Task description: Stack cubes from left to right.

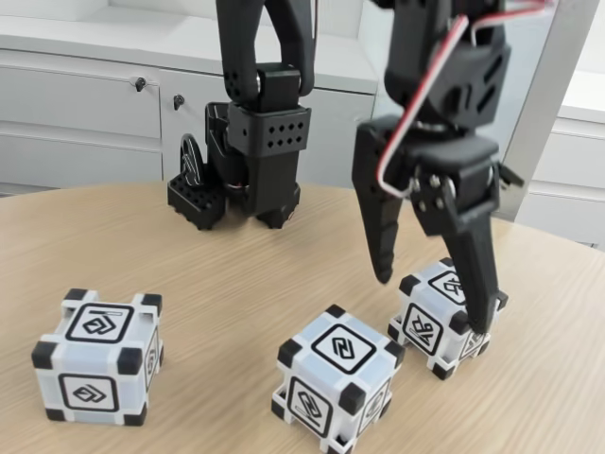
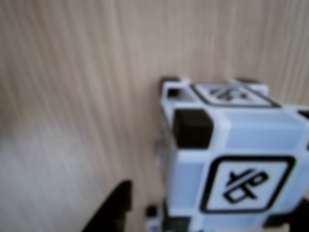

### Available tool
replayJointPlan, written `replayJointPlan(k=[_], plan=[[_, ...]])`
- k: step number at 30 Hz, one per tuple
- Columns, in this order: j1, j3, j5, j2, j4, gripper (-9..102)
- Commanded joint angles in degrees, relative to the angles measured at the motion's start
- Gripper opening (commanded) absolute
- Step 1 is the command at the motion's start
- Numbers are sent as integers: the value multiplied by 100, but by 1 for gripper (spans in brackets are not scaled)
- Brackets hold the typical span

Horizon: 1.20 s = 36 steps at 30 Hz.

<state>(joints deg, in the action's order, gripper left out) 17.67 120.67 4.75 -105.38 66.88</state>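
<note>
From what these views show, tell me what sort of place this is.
Probably an office or lab room, not a workshop. A round wood-grain table holds three cubes, the arm's open gripper hangs over the right one, and white cabinets with small knobs line the wall behind.

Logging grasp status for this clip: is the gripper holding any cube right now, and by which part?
Nothing is held. The gripper is open, its fingers straddling the right cube in the fixed view, which sits on the table.
</note>
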Motion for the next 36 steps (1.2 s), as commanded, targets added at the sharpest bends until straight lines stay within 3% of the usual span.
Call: replayJointPlan(k=[1,12,20,36], plan=[[9,-202,-9,185,-193,30],[9,-202,167,281,-571,29],[9,-202,879,272,-598,31],[26,-123,-229,149,-466,30]])
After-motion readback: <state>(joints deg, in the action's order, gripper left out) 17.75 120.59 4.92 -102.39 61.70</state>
